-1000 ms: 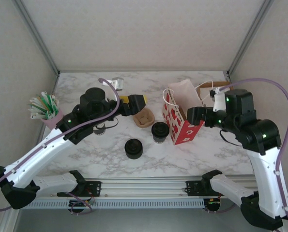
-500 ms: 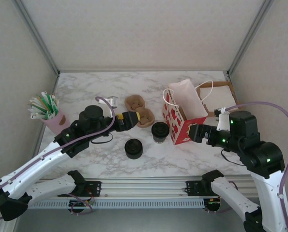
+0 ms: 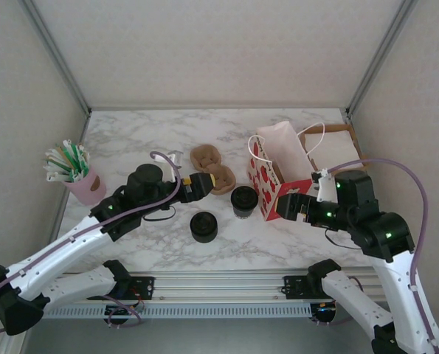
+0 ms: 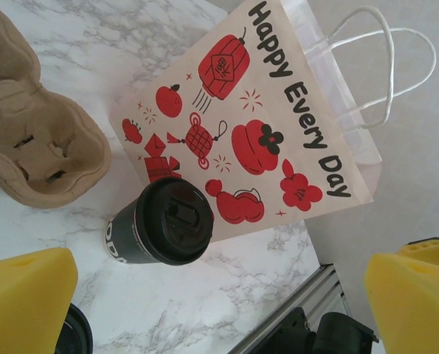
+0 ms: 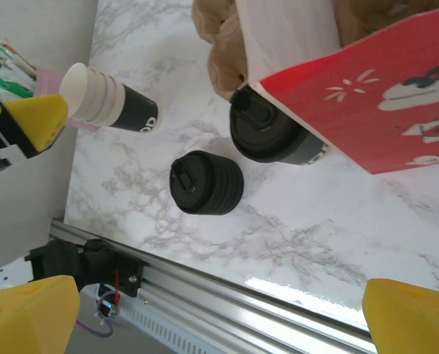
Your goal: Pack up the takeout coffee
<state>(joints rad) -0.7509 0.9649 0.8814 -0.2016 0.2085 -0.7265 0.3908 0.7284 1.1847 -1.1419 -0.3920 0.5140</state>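
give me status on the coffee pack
Left pincer and right pincer open, empty. Takeout coffee upright beside paper bag, not packed. Lid stack nearby, not blocking.

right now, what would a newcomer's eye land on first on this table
The white paper bag printed with red charms and "Happy Every Day", right of centre on the table, grabs the eye first. Beside it on the left stands the takeout coffee with its black lid, and a stack of black lids sits nearer the front edge. At the left edge, a pink cup of green and white straws adds colour.
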